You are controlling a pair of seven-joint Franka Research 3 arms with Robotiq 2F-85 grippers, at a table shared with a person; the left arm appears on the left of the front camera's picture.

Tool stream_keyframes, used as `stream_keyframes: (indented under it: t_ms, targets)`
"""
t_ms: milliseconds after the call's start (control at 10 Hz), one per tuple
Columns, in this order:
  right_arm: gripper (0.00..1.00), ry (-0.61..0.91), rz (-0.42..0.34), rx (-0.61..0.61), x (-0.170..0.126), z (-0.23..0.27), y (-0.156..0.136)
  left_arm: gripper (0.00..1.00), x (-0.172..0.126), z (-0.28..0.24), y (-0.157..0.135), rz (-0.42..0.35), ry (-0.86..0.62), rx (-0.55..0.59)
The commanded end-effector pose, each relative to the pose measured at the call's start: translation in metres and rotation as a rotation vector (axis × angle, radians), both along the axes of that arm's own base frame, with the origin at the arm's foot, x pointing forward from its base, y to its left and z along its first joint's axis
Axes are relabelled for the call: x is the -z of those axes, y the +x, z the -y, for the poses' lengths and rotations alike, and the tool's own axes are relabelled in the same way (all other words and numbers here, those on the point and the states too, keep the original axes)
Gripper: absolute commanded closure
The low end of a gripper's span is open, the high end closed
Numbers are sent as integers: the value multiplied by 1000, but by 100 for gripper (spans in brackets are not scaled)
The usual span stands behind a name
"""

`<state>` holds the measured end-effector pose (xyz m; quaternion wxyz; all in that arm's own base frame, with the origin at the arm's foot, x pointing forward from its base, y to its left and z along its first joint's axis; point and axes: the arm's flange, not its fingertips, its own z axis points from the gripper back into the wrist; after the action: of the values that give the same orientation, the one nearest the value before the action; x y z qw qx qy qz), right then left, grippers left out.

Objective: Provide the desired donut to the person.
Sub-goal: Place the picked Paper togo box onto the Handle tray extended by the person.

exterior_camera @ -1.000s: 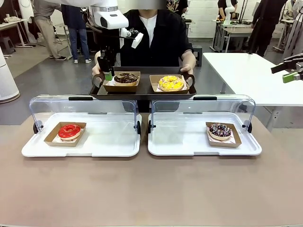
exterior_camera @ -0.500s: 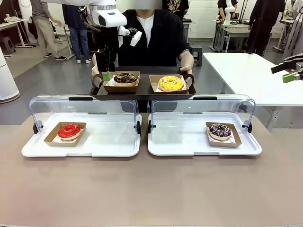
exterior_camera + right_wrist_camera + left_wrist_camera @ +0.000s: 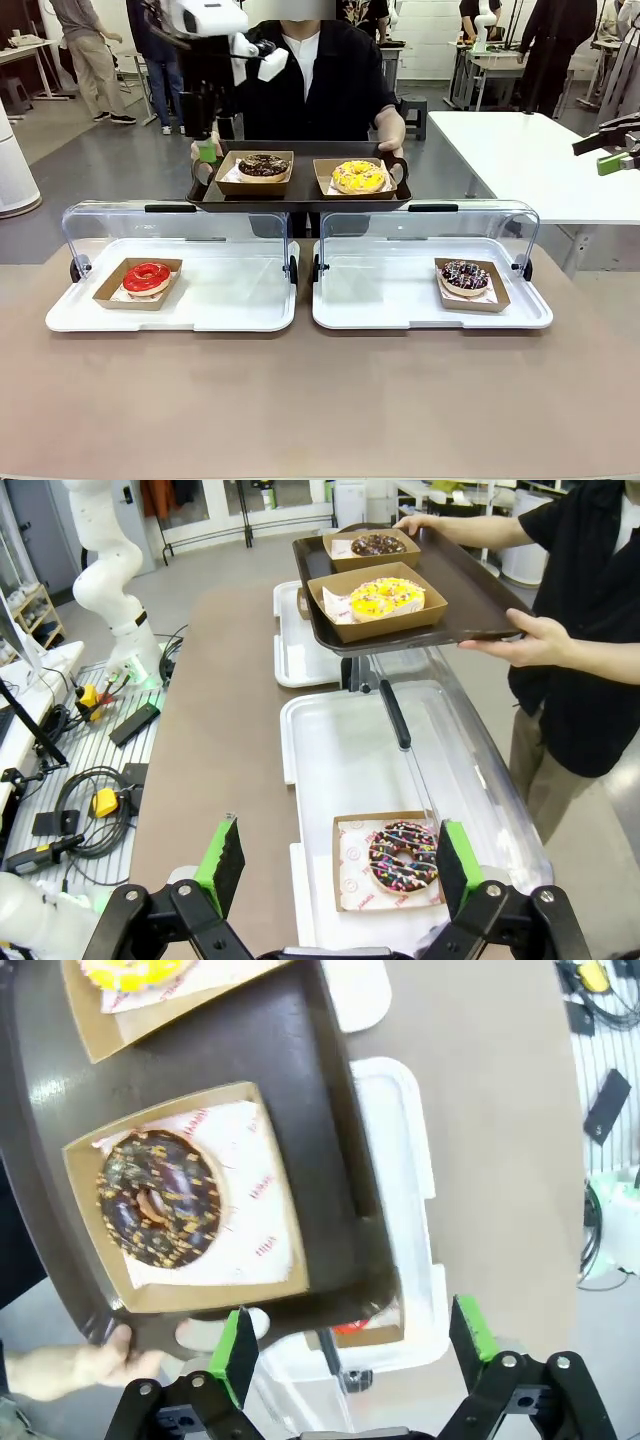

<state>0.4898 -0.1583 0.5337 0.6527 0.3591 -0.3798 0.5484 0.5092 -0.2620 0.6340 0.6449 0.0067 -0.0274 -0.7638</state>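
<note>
The person (image 3: 320,80) in a black overshirt holds a dark serving tray (image 3: 300,195) at the table's far side. On it sit a chocolate donut (image 3: 264,165) in a cardboard box and a yellow donut (image 3: 358,176) in another. My left gripper (image 3: 205,150) hangs open just left of the tray's left end, holding nothing. The left wrist view has the chocolate donut (image 3: 160,1198) above the open left gripper (image 3: 353,1345), with the person's hand (image 3: 60,1370) on the tray rim. My right gripper (image 3: 337,865) is open, high and to the right of a sprinkled donut (image 3: 403,857).
Two white display trays with raised clear lids stand side by side. The left display tray (image 3: 230,300) holds a red donut (image 3: 147,277); the right display tray (image 3: 390,300) holds the sprinkled donut (image 3: 465,276). The right gripper (image 3: 612,160) sits at the far right edge. Bystanders stand behind.
My left gripper has risen and drawn back to the left, away from the chocolate donut's box. The person's tray has shifted slightly. The right arm has stayed put.
</note>
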Motion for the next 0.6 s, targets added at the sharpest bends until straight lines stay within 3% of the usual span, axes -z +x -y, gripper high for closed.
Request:
stream_keyframes:
  t_ms: [0, 100, 300, 500]
  targets:
    - [0, 9, 5, 2, -1, -2, 0, 0, 9, -38, -59, 35, -19, 52]
    - [0, 9, 5, 2, -1, -2, 0, 0, 15, -49, -74, 50, -24, 41]
    - [0, 9, 5, 2, -1, -2, 0, 0, 31, -66, -97, 151, -55, 3]
    - [0, 9, 5, 2, -1, -2, 0, 0, 42, -78, -105, 149, -83, -21]
